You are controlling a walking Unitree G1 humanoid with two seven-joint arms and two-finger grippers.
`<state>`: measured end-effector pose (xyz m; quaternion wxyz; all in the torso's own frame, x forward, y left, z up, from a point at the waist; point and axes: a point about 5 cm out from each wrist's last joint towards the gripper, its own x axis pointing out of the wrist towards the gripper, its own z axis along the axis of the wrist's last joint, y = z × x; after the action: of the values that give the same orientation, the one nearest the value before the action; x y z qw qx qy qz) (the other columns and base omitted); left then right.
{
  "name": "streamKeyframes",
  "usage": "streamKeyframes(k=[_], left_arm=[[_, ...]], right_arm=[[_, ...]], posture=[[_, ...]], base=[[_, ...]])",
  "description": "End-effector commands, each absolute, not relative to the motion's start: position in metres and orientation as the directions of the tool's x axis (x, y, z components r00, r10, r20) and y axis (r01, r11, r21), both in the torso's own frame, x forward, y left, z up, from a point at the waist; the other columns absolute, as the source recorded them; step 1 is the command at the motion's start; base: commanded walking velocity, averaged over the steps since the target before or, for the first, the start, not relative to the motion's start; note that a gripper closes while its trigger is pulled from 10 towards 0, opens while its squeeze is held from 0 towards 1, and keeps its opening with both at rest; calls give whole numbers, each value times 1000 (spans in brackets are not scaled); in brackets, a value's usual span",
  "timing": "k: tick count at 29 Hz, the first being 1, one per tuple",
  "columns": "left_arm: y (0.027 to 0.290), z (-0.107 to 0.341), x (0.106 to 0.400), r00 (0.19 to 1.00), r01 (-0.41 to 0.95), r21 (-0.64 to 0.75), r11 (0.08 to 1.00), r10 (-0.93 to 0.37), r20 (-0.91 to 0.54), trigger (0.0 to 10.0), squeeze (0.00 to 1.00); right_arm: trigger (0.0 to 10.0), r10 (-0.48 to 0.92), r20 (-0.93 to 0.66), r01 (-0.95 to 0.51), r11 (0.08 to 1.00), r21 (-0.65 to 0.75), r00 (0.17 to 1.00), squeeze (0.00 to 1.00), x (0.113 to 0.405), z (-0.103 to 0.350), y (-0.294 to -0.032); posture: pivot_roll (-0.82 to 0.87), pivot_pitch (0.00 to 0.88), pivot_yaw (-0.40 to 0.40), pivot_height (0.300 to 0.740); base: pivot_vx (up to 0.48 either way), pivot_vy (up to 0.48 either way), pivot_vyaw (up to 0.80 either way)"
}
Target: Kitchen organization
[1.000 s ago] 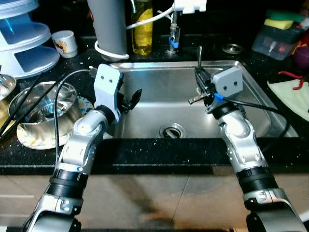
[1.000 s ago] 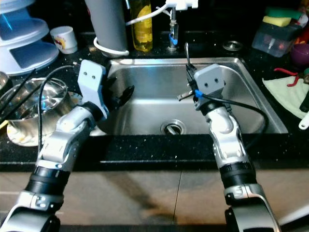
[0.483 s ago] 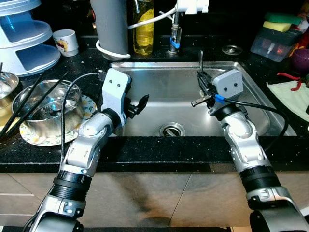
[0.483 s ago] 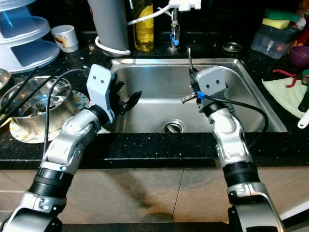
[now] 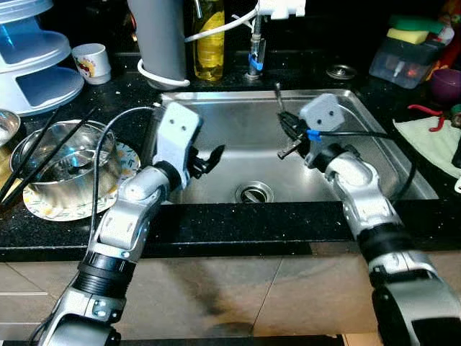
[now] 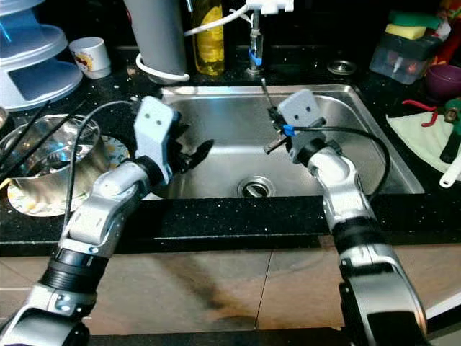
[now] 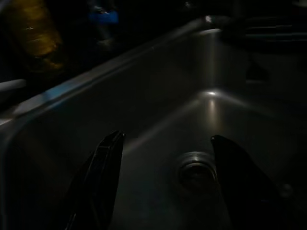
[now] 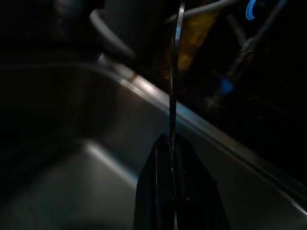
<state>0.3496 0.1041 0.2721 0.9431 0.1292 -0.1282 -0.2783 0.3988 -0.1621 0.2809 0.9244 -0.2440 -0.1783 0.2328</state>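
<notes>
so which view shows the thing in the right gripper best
The right wrist view: the thin metal utensil rises straight from between the shut fingers of the right gripper. In both eye views it shows small, as a slim handle above the sink. What utensil it is, I can't tell.

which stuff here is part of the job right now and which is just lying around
In use: right gripper shut on a thin metal utensil over the sink; left gripper open above the sink.

Lying about: steel bowl, mug, yellow bottle, sponge box, cloth.
</notes>
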Motion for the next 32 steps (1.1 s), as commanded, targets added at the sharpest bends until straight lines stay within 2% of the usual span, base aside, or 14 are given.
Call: streamKeyframes(k=[1, 6, 12, 20, 28, 29, 30, 31, 32], left_arm=[[98, 281, 345, 781, 523, 362, 772, -604, 160, 10000, 0], [97, 286, 342, 765, 531, 378, 759, -621, 172, 10000, 0], [97, 285, 338, 754, 552, 385, 739, -640, 148, 10000, 0], [91, 280, 332, 707, 621, 380, 686, -699, 107, 10000, 0], [88, 275, 327, 685, 653, 377, 657, -725, 76, 10000, 0], [88, 275, 327, 684, 654, 377, 656, -725, 74, 10000, 0], [88, 275, 327, 684, 655, 377, 655, -726, 72, 10000, 0], [88, 275, 328, 685, 654, 376, 656, -725, 72, 10000, 0], [88, 275, 328, 688, 652, 376, 658, -722, 72, 10000, 0]], right_arm=[[10000, 537, 124, -383, 727, -570, 835, 0, 403, 278, -163], [10000, 525, 29, -406, 692, -597, 851, 0, 409, 278, -168], [10000, 445, -141, -416, 613, -671, 884, 0, 413, 266, -183], [10000, 431, -247, -468, 542, -699, 868, 0, 413, 259, -186], [10000, 441, -274, -496, 540, -680, 855, 0, 413, 256, -185], [10000, 441, -274, -497, 544, -676, 855, 373, 413, 256, -185], [10000, 443, -274, -500, 548, -671, 854, 635, 413, 256, -185], [10000, 442, -269, -496, 554, -668, 856, 1000, 413, 256, -185], [10000, 438, -262, -489, 559, -670, 860, 1000, 414, 257, -185]], posture=[[-51, 205, 17, 740], [-51, 205, 17, 740], [-38, 208, 11, 740], [-39, 211, 12, 740], [-43, 209, 12, 740], [-42, 212, 11, 740], [-43, 211, 11, 740], [-43, 210, 12, 740], [-43, 210, 12, 740]], base=[[0, 0, 0], [0, 0, 0], [0, 0, 0], [0, 0, 0], [0, 0, 0], [0, 0, 0], [0, 0, 0], [0, 0, 0], [0, 0, 0]])
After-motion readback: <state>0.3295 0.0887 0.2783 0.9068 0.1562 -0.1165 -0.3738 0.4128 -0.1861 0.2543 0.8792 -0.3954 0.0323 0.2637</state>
